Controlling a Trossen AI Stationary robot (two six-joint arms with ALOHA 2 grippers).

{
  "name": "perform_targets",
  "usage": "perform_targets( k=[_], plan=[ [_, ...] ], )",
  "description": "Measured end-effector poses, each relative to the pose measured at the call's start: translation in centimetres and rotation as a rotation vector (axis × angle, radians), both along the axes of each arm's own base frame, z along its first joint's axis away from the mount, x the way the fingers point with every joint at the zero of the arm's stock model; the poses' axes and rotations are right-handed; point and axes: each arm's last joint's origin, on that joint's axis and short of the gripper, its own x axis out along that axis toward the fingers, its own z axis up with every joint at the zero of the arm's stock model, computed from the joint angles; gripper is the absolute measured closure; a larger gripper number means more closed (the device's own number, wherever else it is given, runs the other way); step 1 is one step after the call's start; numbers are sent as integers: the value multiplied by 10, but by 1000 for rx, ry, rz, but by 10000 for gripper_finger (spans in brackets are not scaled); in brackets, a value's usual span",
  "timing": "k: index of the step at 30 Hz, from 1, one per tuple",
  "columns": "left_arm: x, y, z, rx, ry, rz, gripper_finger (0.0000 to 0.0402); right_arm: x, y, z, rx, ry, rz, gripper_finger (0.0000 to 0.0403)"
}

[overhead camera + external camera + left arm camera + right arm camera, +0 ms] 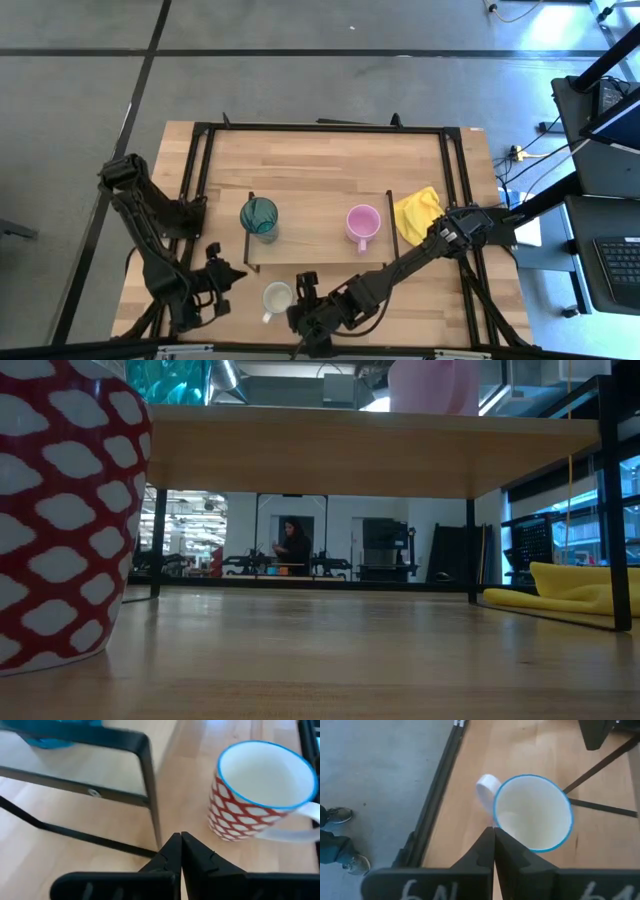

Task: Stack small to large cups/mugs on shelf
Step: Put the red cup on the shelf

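light-wood tabletop [330, 160] with a black frame fills the middle of the grey floor, and on it stands the shelf [320, 235], a low wooden board on thin black legs. on the shelf, the teal tumbler [260, 218] sits at its left end and the pink mug [362, 223] toward its right end, well apart. a yellow cloth [418, 212] lies on the table just right of the shelf.

the third vessel, a mug [277, 297] that is cream-white inside with a red-and-white pattern outside and a thin blue rim, stands upright on the table near the front edge, just in front of the shelf. its white handle points toward the front edge, slightly left, in the high view.

the left gripper [225, 280] sits low at the mug's left, fingers pressed together and empty. the right gripper [308, 290] is just right of the mug, fingers likewise together, holding nothing.

the mug looks like glazed ceramic: stiff, fairly heavy for its size, smooth and likely slippery, and liable to chip if knocked against the shelf's metal leg. a pinch over the rim wall, one finger inside and one outside, seems the surest hold; the handle is narrower and lets the mug swing. either gripper would first have to part its fingers.

far behind, seen under the shelf, a person [293, 547] stands in the room.
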Motion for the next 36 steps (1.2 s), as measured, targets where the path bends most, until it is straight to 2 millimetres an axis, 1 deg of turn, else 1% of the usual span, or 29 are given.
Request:
perform_targets(
  k=[5,10,17,23,26,30,33,36],
  plan=[
    [4,6,1,39,-21,29,400,3,-6,0,0,-1,-14,393],
    [8,9,1,56,-30,51,400,4,-8,0,0,-1,-18,393],
    [7,12,1,82,-16,50,400,5,-8,0,-1,-1,-17,393],
    [4,10,1,63,10,35,401,4,-8,0,-2,-1,-16,393],
    [0,3,5,31,2,10,397,4,-7,0,2,4,2,393],
    [-5,-11,20,-17,-23,-40,397,7,-3,4,41,-24,76,393],
    [-11,-24,36,-52,-44,-103,400,8,-2,17,62,-60,138,393],
    [-16,-36,49,-77,-61,-183,399,5,-3,29,6,-84,199,388]
  ],
)
